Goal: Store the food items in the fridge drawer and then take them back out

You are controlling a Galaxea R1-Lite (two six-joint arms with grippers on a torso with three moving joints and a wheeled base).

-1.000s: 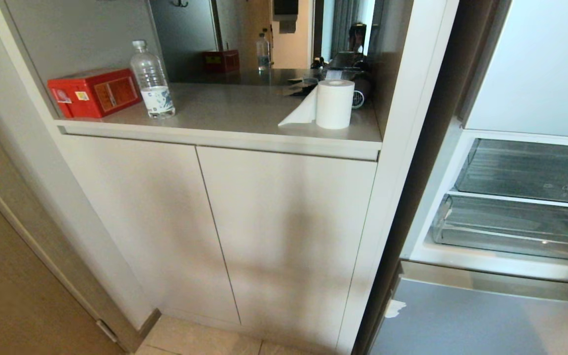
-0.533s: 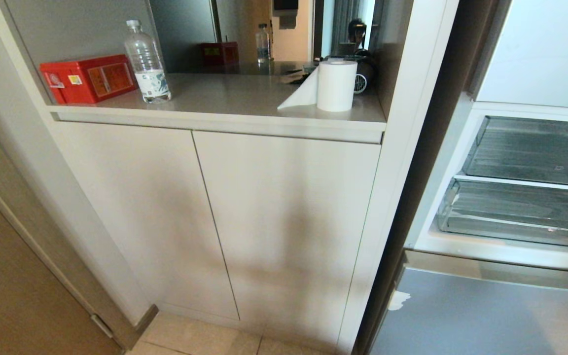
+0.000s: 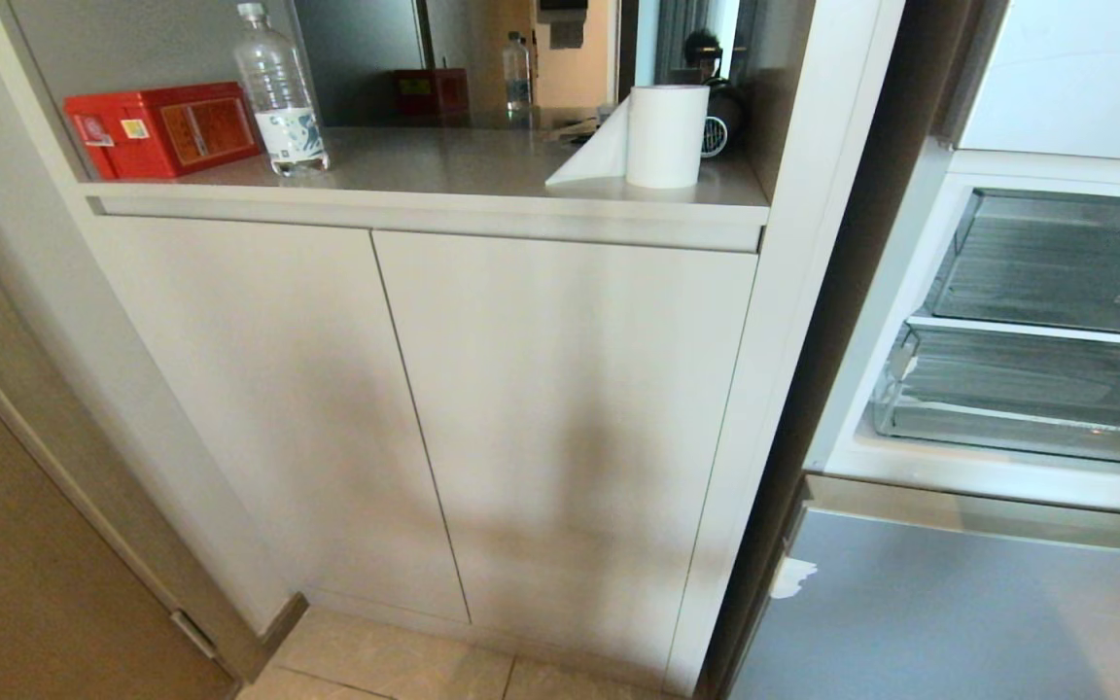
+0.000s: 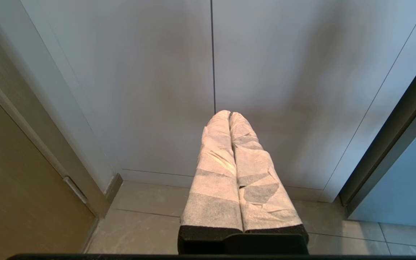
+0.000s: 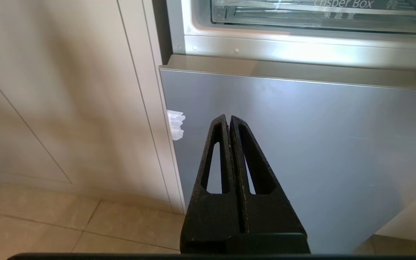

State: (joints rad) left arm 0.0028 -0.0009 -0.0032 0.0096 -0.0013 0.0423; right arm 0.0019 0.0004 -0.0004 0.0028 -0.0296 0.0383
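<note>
Two clear drawers sit in the open fridge on the right. The lower one, with lettering on its front, is the fridge drawer (image 3: 1027, 399). The taller drawer (image 3: 1066, 267) is right above it. No red food can be seen in either one from here. Below them is the grey fridge door (image 3: 959, 612) with a small white scrap (image 3: 793, 578) stuck on its left edge.

To the left stands a pale cabinet (image 3: 424, 408) with two shut doors. On its tabletop (image 3: 443, 160) are a paper roll (image 3: 662, 136) on the right, a water bottle (image 3: 278, 92) on the left, and a red box (image 3: 161, 126) just left of the bottle.

Low down, the left claw (image 4: 229, 115), wrapped in white cloth, is pressed shut and holds nothing; it points at the cabinet doors. The black right claw (image 5: 228, 119) is also pressed shut and empty, facing the grey fridge door.
</note>
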